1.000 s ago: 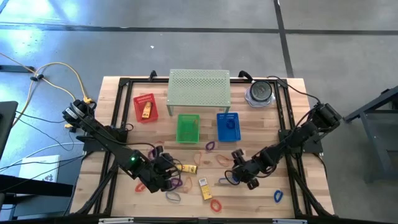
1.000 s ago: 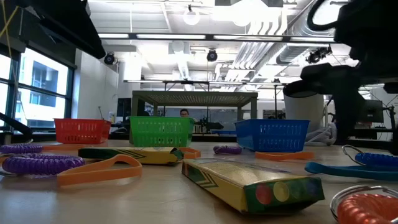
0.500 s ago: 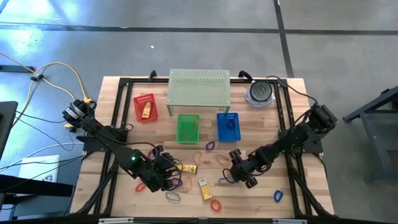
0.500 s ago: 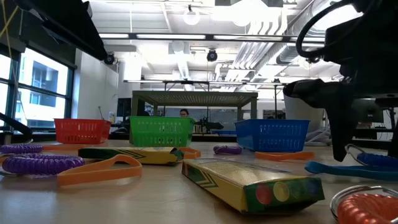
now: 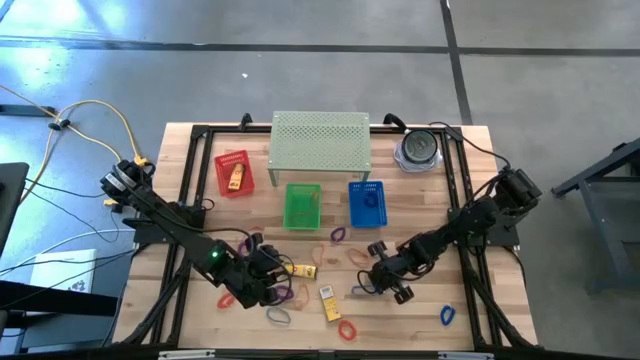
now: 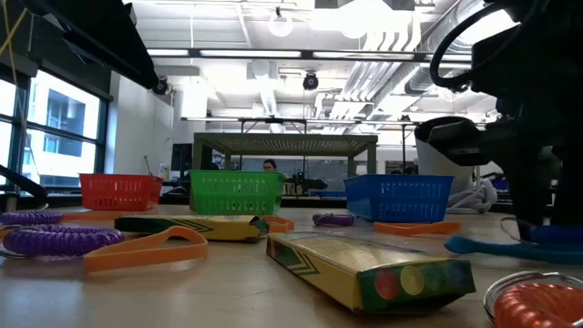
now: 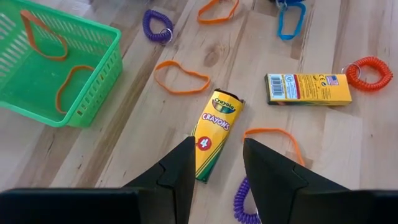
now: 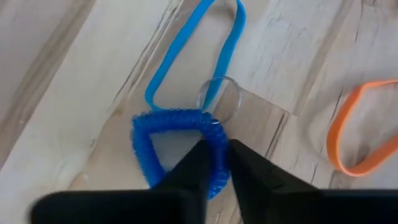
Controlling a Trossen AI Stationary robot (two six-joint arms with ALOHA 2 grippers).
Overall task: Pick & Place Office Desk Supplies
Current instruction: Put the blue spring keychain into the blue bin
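Note:
My right gripper (image 8: 222, 163) is down at the table right of the centre (image 5: 384, 281), shut on a blue coil loop (image 8: 177, 146) that lies flat on the wood beside a blue band (image 8: 198, 43). My left gripper (image 7: 214, 171) stands open at the near left (image 5: 270, 280). Its fingers are above the near end of a yellow crayon packet (image 7: 214, 134) that lies flat, and they hold nothing. A second packet (image 7: 309, 89), a red coil (image 7: 371, 73), a purple coil (image 7: 157, 26) and orange loops (image 7: 181, 76) lie loose on the table. My right gripper pinches one side of the blue coil loop (image 8: 216, 135), close to its clear ring (image 8: 219, 99), between its two fingers. The fingers come from above, pointing down. The coil lies flat on the table.
A red basket (image 5: 233, 172), a green basket (image 5: 303, 205) with orange loops in it and a blue basket (image 5: 367, 203) stand in a row before the pale green shelf (image 5: 320, 140). A round grey thing (image 5: 418, 148) sits at the far right. A blue loop (image 5: 446, 315) lies near the front right.
My right gripper has come down onto the table, and its fingers have shut on the blue coil loop. The coil has stayed on the table.

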